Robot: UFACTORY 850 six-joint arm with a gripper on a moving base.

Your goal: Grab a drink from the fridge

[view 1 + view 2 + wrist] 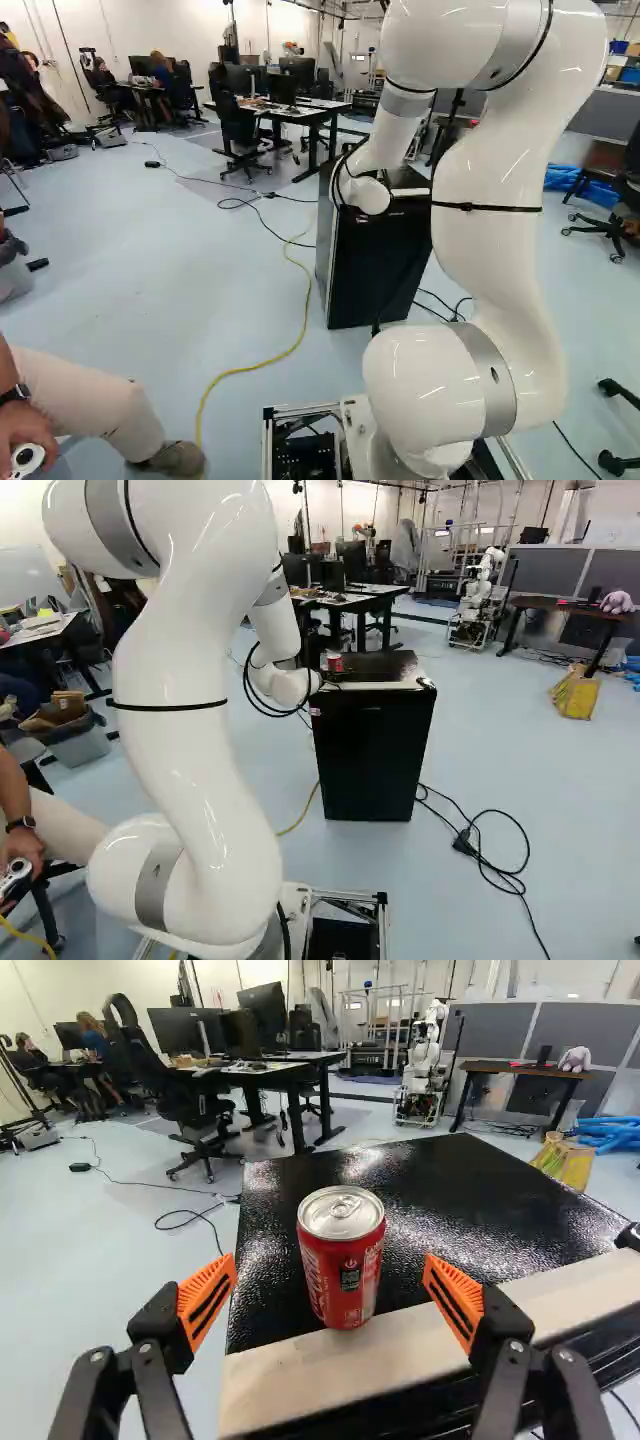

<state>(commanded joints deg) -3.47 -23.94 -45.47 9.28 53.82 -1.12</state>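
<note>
Well, the jaws (329, 674) stand wide open (red can (341, 1270) ahead).

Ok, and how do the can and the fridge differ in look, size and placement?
The can is red with a bare silver top; the fridge is black with a pale strip along its top front edge.
The can is small and round, while the fridge is far bigger and boxy.
The can stands on top of the fridge, and the fridge stands on the floor.
Both stand upright, and both look closed.
</note>
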